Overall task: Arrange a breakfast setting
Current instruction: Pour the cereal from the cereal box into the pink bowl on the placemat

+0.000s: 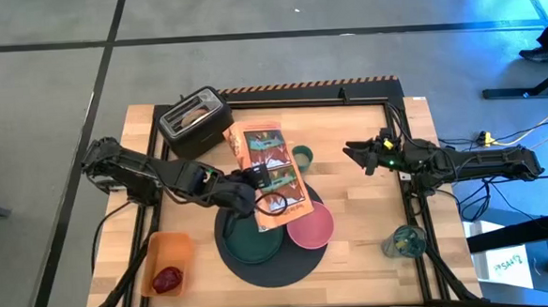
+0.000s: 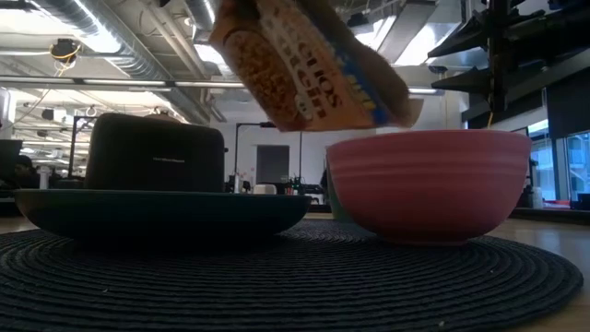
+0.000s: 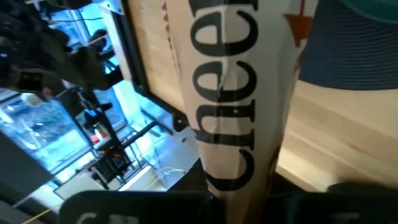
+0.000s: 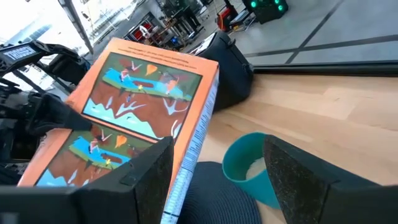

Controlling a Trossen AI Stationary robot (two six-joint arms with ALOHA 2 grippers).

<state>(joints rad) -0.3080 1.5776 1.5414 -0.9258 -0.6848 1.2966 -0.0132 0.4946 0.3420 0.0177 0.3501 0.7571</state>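
High view: on the dark grey mat sit the teal plate and pink bowl. An orange cereal box is held tilted above them — apparently clamped by the left gripper. Beyond the mat, the right gripper is seen parted, near the small green cup.

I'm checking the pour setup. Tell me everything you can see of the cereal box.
The cereal box is orange cardboard with blue and green pictures on its face and dark lettering on a pale side. The left gripper holds it tilted in the air above the teal plate and pink bowl. In the low view one corner hangs just over the bowl, with no cereal seen falling.
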